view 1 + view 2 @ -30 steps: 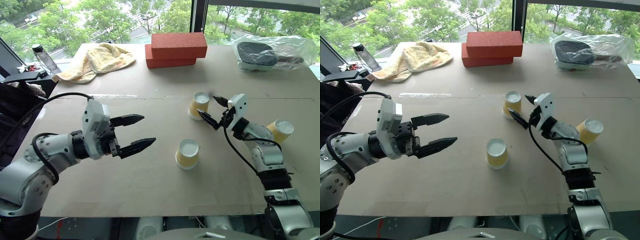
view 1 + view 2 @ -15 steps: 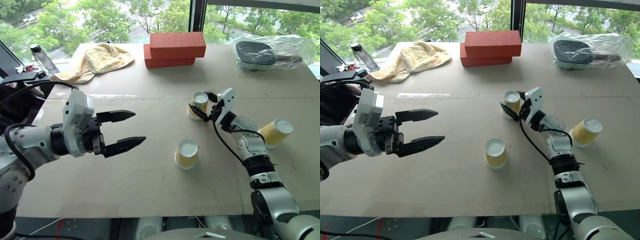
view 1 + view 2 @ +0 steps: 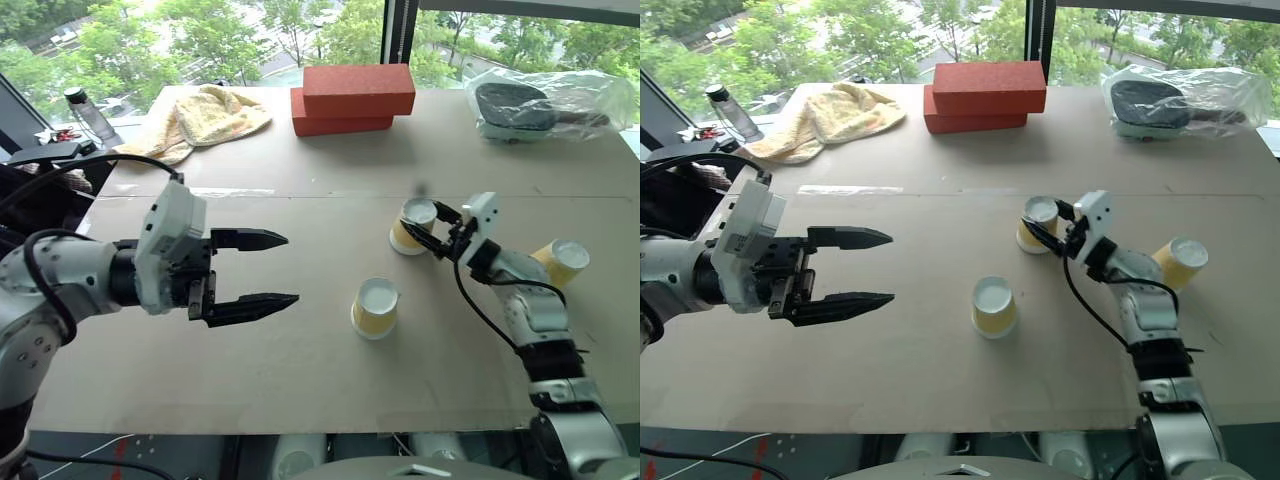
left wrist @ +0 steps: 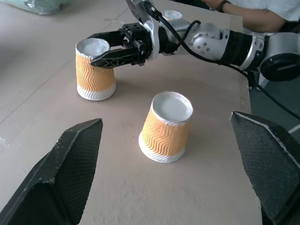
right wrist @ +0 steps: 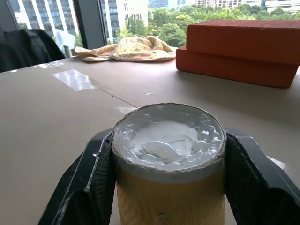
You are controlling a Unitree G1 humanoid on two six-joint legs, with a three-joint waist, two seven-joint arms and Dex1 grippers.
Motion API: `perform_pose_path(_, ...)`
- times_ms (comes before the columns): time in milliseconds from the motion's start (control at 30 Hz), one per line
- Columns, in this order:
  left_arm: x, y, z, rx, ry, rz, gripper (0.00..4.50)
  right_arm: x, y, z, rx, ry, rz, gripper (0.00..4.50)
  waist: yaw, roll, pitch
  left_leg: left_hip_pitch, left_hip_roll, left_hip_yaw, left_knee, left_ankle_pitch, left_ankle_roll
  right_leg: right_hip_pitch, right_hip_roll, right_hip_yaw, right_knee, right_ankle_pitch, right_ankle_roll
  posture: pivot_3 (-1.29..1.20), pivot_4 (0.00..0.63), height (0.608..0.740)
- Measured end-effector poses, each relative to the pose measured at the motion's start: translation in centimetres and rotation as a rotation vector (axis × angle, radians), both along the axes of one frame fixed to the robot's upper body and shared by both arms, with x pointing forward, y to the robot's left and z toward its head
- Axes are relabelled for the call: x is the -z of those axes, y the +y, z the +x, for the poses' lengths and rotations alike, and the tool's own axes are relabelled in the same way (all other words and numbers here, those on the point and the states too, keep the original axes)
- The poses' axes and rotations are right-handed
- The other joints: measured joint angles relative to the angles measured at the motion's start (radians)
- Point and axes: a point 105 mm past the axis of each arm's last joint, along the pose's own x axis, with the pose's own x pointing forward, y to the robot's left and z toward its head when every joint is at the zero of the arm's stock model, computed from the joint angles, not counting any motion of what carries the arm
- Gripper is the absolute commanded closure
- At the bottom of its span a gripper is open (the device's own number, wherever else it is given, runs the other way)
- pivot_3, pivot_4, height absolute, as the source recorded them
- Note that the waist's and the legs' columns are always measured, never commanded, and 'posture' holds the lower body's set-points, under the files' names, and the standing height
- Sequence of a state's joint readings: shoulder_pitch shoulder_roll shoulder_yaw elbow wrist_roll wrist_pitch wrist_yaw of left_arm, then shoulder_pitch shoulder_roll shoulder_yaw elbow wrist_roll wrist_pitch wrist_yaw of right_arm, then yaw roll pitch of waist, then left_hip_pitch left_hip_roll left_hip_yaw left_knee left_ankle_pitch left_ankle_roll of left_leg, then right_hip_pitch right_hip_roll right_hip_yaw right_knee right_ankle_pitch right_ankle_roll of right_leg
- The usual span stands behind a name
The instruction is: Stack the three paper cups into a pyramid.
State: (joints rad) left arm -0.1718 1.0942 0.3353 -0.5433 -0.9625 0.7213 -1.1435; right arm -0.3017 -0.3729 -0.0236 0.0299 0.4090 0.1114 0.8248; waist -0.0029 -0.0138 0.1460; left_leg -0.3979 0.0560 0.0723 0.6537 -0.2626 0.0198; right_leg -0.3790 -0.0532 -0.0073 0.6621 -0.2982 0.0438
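Three paper cups, yellow-orange with white bases up, stand upside down and apart on the table. My right gripper is shut on the far cup, one finger on each side of it; in the right wrist view the black fingers press this cup on both sides. The middle cup stands alone nearer to me, and the third cup is at the right, beyond my right forearm. My left gripper hovers open over the table's left half, pointing toward the middle cup.
Two stacked red bricks lie at the back centre. A yellow towel is at the back left, with a bottle beside it. A plastic bag with a dark object sits at the back right.
My right gripper went from open beside the far cup to shut on it, and the cup has come slightly toward me. The left gripper stays open.
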Motion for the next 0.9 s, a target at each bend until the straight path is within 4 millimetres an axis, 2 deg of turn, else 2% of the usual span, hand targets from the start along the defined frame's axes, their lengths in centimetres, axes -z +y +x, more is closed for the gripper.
perform_pose_path(100, 0.2, -0.8, -0.3, 0.109, 0.008, 0.022, 0.0, 0.0, -1.5, -3.8, -0.08, 0.028, -0.005, 2.17, -0.002, 0.0, 0.0, 0.001, 0.0, 0.001, 0.0, 0.0, 0.0, 0.0, 0.001, 0.001, 0.0, 0.0, 0.0, 0.0, 0.15, 0.73)
perform_pose_path(233, 0.2, -1.4, -0.4, 0.217, 0.011, 0.044, 0.0, 0.4, -2.4, -7.4, -0.178, 0.061, -0.04, 2.17, -0.013, -0.001, 0.0, 0.003, -0.001, 0.002, 0.0, 0.0, 0.001, 0.0, 0.005, 0.004, 0.001, 0.0, 0.0, 0.0, 0.15, 0.73)
perform_pose_path(367, 0.2, -1.9, -0.3, 0.301, 0.0, 0.069, 0.0, 1.3, -1.6, -9.1, -0.239, 0.085, -0.055, 2.17, -0.009, -0.001, 0.0, 0.003, 0.0, 0.0, 0.0, -0.002, 0.003, 0.0, 0.006, 0.003, 0.002, 0.0, 0.0, 0.0, 0.15, 0.73)
perform_pose_path(600, 0.7, -1.8, -0.1, 0.354, 0.018, 0.095, 0.0, 2.5, 0.0, -9.2, -0.254, 0.04, -0.094, 2.17, -0.006, -0.002, 0.001, 0.001, 0.0, 0.001, 0.001, 0.0, 0.0, 0.0, 0.006, 0.004, 0.001, 0.0, 0.0, 0.0, 0.15, 0.73)
perform_pose_path(667, 0.7, -1.7, -0.1, 0.357, 0.016, 0.099, 0.0, 2.7, 0.1, -9.4, -0.255, 0.05, -0.09, 1.15, -0.002, -0.002, 0.001, 0.001, 0.0, 0.001, 0.002, 0.0, 0.0, 0.0, 0.006, 0.003, 0.001, 0.0, 0.0, 0.0, 0.15, 0.73)
perform_pose_path(767, 0.7, -1.5, 0.0, 0.362, 0.014, 0.104, 0.0, 3.0, 0.1, -9.9, -0.264, 0.067, -0.09, 0.21, -0.001, -0.002, 0.001, 0.001, 0.0, 0.0, 0.002, 0.0, 0.0, 0.0, 0.006, 0.003, 0.001, 0.0, 0.0, 0.0, 0.15, 0.73)
perform_pose_path(800, 0.7, -1.5, 0.0, 0.362, 0.014, 0.106, 0.0, 3.0, 0.1, -10.2, -0.265, 0.073, -0.088, 0.06, 0.0, -0.002, 0.001, 0.001, 0.0, 0.0, 0.002, 0.0, 0.0, 0.0, 0.006, 0.003, 0.001, 0.0, 0.0, 0.0, 0.15, 0.73)
perform_pose_path(900, 0.8, -1.2, 0.2, 0.359, 0.017, 0.108, 0.0, 2.5, -0.3, -10.3, -0.243, 0.067, -0.08, 0.06, -0.002, -0.002, 0.001, 0.001, 0.0, 0.001, 0.002, 0.0, 0.0, 0.0, 0.006, 0.003, 0.001, 0.0, 0.0, 0.0, 0.15, 0.73)
